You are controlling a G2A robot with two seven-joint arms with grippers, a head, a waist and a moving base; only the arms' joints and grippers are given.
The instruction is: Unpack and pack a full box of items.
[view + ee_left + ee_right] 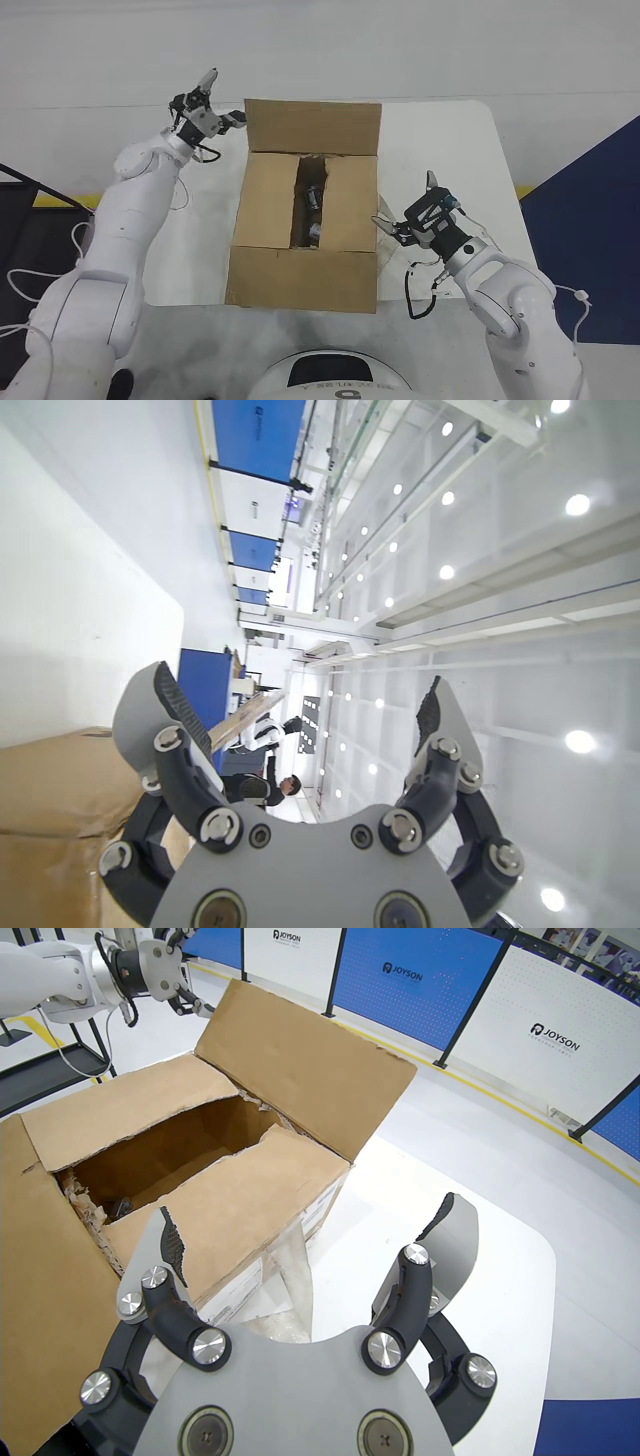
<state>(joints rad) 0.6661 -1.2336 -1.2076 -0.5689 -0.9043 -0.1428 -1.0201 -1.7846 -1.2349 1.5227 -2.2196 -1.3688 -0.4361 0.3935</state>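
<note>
Flaps (265,200) partly over box (300,280) opening; plastic wrap (295,1258) beside right claw (405,205).

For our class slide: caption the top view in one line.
Half-open cardboard box on a white table, left tool and right tool open beside it.

1. My one way into the box (300,285) from above is the narrow slot (308,175) between its two side flaps. Dark items (312,215) lie at the bottom.
2. The left flap (265,200) and right flap (350,205) lie almost flat over the opening and cover most of it.
3. The far flap (313,125) stands tilted outward, a wall just beside my left gripper (225,97), which is spread open.
4. Crumpled plastic (295,1258) hangs at the box's right wall, directly before my right gripper (307,1213), also spread wide.
5. Bare table (445,140) to the right of the box gives free passage.
</note>
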